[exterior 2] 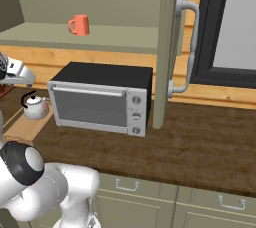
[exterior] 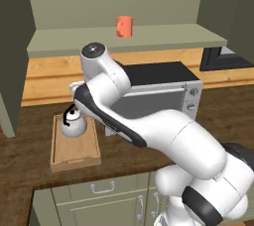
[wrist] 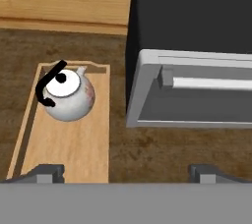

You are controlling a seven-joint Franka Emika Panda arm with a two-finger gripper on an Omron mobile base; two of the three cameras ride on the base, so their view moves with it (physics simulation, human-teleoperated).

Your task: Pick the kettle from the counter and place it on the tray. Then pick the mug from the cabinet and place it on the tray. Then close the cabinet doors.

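Kettle (wrist: 65,95) upright on tray (wrist: 74,144), at far end. Gripper (wrist: 125,171) above, 2 fingers spread wide, holding nothing. Mug (exterior: 124,26) on cabinet (exterior: 124,39) shelf.

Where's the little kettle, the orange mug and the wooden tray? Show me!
kettle (wrist: 66,98): hand view, on its round white body.
mug (exterior: 124,27): left base view, on its side.
tray (exterior: 79,148): left base view, on its bare floor.

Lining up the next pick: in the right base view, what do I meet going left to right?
kettle on the tray → mug on the cabinet shelf → microwave → open cabinet door → window.
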